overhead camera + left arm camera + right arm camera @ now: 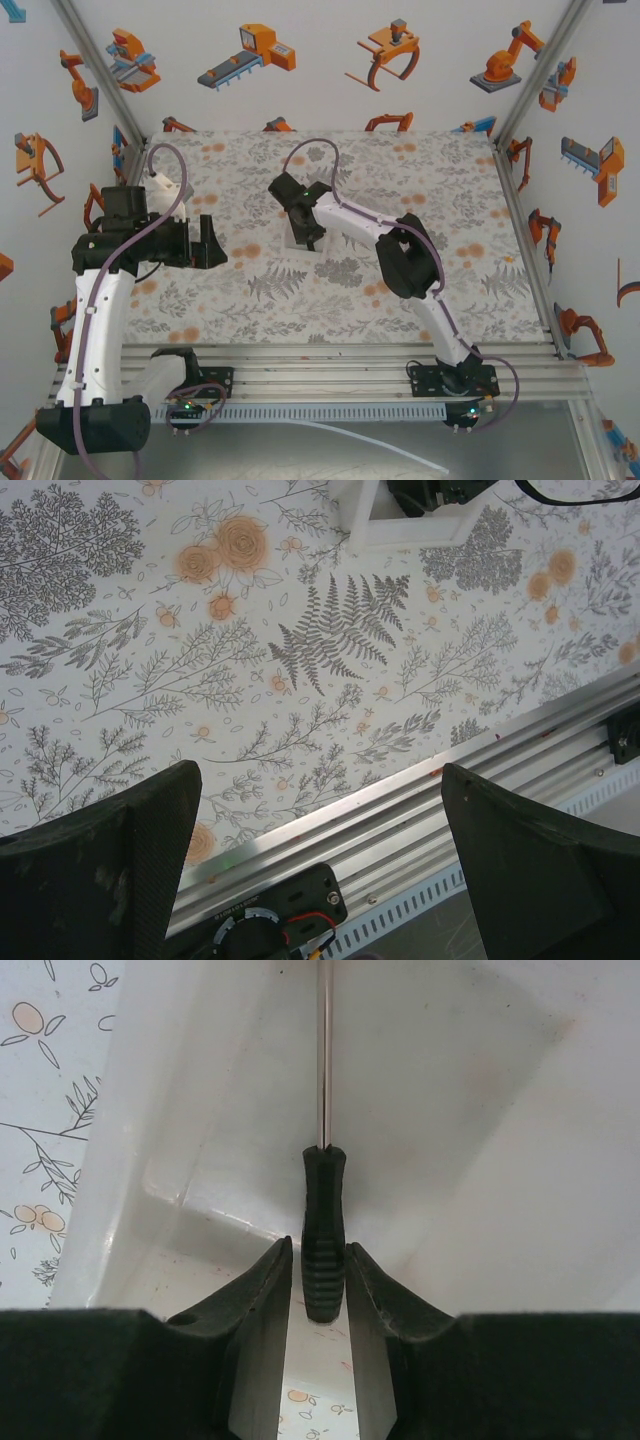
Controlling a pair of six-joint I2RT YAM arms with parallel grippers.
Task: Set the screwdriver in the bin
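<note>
In the right wrist view the screwdriver (323,1222) has a ribbed black handle and a thin shiny shaft pointing away over the inside of the whitish bin (480,1150). My right gripper (319,1250) is slightly open around the handle, one finger on each side. In the top view the right gripper (300,218) hangs over the bin (291,241) at the middle of the table and hides the screwdriver. My left gripper (212,243) is held above the table's left side, open and with nothing in it; its fingers (120,850) stand wide apart.
The floral table cover (400,180) spreads around the bin. An aluminium rail (330,355) runs along the near edge, also seen as the rail (480,780) under the left gripper. A corner of the bin (400,525) shows at the top of the left wrist view.
</note>
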